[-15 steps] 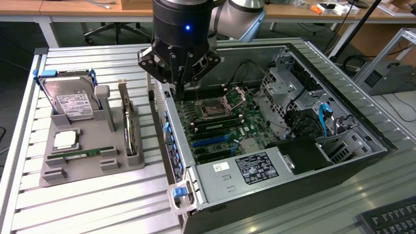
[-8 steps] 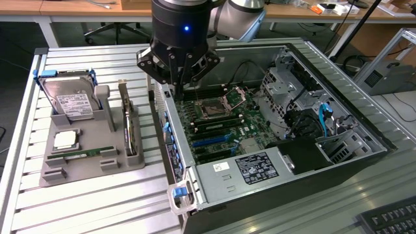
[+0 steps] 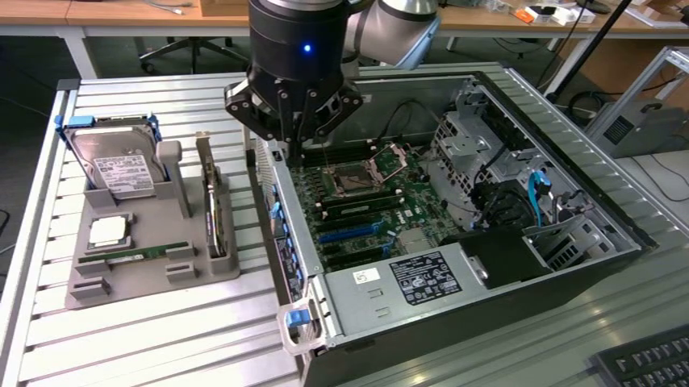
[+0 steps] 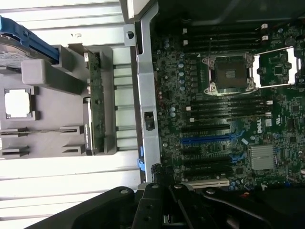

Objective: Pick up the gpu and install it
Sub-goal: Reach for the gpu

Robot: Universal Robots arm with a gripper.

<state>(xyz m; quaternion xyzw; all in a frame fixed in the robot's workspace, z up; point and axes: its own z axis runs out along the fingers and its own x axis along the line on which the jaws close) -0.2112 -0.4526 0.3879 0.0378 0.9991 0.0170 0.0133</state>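
- Holder of grey moulded plastic (image 3: 140,284) sits on the white slatted table (image 3: 161,347), to the exterior view's left of the gripper.
- At the holder's end farthest from the gripper, you see a silver hard drive with a white label (image 3: 121,168) standing in a blue bracket.
- A square silver processor chip (image 3: 109,231) and a narrow green memory stick (image 3: 138,253) lie in the same holder.
- The gpu (image 3: 215,216), a green card with a black cooler and a silver end bracket, stands on its thin edge in the holder slot nearest the gripper, apart from it and untouched. You can see it edge-on in the wrist view too (image 4: 93,112).
- The black gripper (image 3: 293,135) hangs over the side wall of the open computer case (image 3: 603,234), between the holder and the motherboard. You can tell that it is pressed together.
- Just to the exterior view's right of the gripper lies the green motherboard (image 3: 366,222) with its open metal-framed processor socket (image 3: 353,179).
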